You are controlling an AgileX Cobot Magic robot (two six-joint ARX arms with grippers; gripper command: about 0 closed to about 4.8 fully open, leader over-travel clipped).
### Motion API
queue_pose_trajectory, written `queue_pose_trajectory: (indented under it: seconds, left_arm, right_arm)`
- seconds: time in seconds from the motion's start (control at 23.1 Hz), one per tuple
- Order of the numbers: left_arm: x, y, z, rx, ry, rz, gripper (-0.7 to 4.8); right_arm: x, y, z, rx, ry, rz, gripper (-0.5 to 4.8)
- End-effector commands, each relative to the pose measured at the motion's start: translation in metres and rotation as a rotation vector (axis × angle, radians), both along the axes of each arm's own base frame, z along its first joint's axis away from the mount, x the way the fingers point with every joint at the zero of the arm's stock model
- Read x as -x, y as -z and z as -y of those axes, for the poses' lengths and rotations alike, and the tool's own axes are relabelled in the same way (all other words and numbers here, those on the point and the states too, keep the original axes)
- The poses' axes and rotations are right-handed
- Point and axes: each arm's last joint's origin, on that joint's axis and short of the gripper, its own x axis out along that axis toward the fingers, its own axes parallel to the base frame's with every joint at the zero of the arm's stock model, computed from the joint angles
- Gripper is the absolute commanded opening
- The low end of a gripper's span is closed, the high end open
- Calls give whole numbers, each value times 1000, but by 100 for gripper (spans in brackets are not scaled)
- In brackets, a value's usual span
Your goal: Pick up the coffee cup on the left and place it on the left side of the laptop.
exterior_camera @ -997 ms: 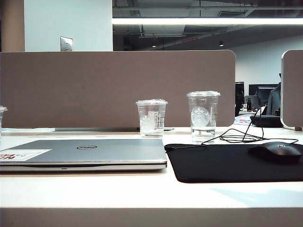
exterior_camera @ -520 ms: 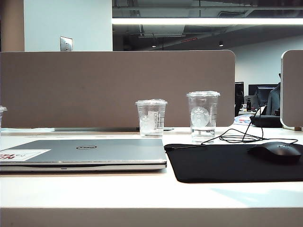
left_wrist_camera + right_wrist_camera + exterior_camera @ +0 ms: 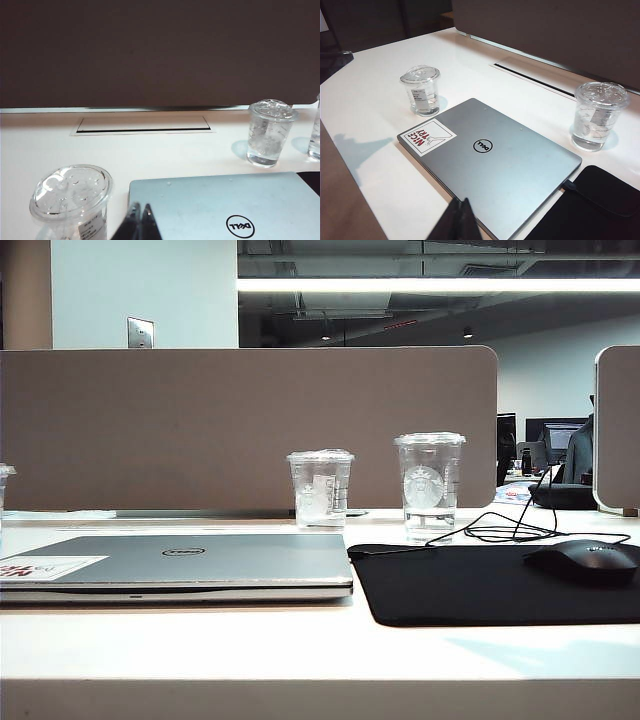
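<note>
The coffee cup (image 3: 70, 200), short and clear with a domed lid and a white label, stands upright on the white table just beside the left edge of the silver Dell laptop (image 3: 225, 205). My left gripper (image 3: 140, 205) is nearly shut. It hovers over the laptop's near corner, close to the cup but not touching it. In the right wrist view the coffee cup (image 3: 421, 90) stands by the laptop (image 3: 490, 160) near its white and red sticker. My right gripper (image 3: 460, 200) is shut and empty over the laptop's front edge. Only a sliver of the coffee cup (image 3: 4, 472) shows in the exterior view; neither arm appears there.
A mid-height clear cup (image 3: 320, 487) and a taller Starbucks cup (image 3: 430, 485) stand behind the laptop (image 3: 180, 560). A black mouse mat (image 3: 480, 585) with a mouse (image 3: 585, 560) and cable lies to the right. A grey partition (image 3: 250, 425) backs the table, and a cable hatch (image 3: 142, 124) lies flush with the tabletop.
</note>
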Motion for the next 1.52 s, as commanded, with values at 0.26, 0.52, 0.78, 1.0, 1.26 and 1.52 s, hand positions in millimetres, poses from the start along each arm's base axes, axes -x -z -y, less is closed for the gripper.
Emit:
queue_pose_trajectory:
  seconds: [0.26,0.52,0.78,1.0,1.26,1.52]
  left_arm:
    - [8,17,-1,2,-6,55,-6]
    - [10,29,-6,36,-27,74,-6]
    - [6,42,-9,35,-48,51,-5]
    - [4,49,-9,33,-40,54,-5]
    - [4,51,-3,30,5,34,-5]
    - [4,51,-6,30,-22,34,-6]
  right_arm:
    - [0,-5,0,-23,1,24,-1]
    - [0,-5,0,-23,1,24,-1]
    - [0,-5,0,-23,0,24,-1]
    - [0,-5,0,-23,1,24,-1]
    - [0,-5,0,-23,0,24,-1]
    - [0,-5,0,-23,1,24,-1]
